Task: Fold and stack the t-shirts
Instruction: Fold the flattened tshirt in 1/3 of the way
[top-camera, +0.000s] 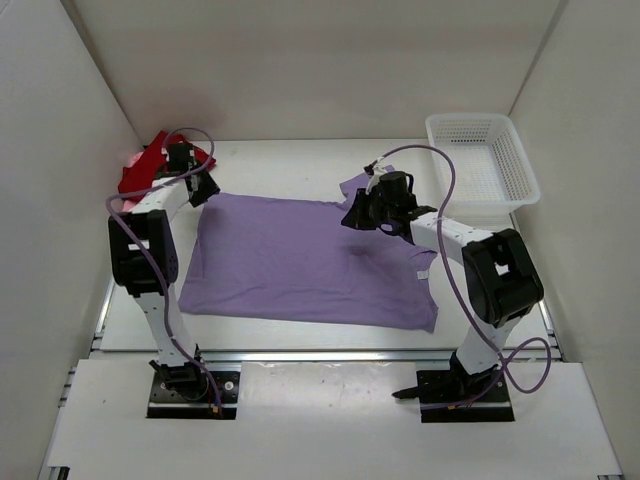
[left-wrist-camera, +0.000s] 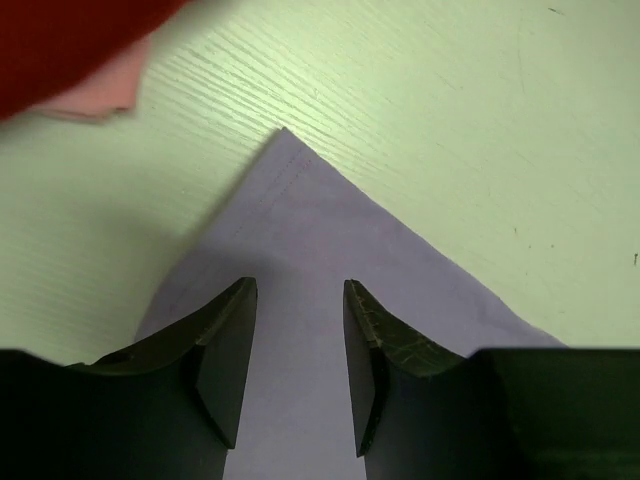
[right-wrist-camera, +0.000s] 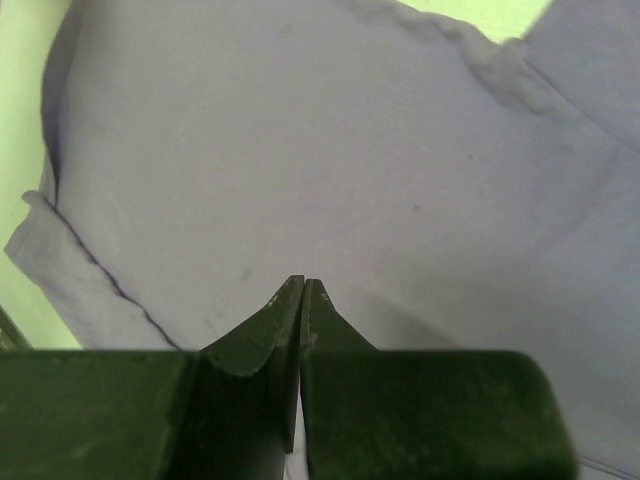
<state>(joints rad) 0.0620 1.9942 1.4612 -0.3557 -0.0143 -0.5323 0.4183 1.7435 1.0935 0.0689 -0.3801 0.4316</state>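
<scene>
Left gripper (left-wrist-camera: 300, 290): released, fingers parted with nothing between them, poised over a shirt corner.
Right gripper (right-wrist-camera: 303, 285): clenched, tips above the cloth; whether a fold is pinched is unclear.
Lavender shirt (top-camera: 300, 260): spread flat on the table (left-wrist-camera: 450, 120), under both grippers, its corner just ahead of the left one.
Pink shirt (left-wrist-camera: 100, 95): ahead-left of the left gripper, under the dark red shirt (left-wrist-camera: 60, 40).
Basket (top-camera: 520, 170): beyond the right gripper, to its right.

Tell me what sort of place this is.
Probably a lab robot test cell: plain white walls box in the table, the left arm and right arm are bolted at its near edge, and a lavender t-shirt lies spread between them.
</scene>
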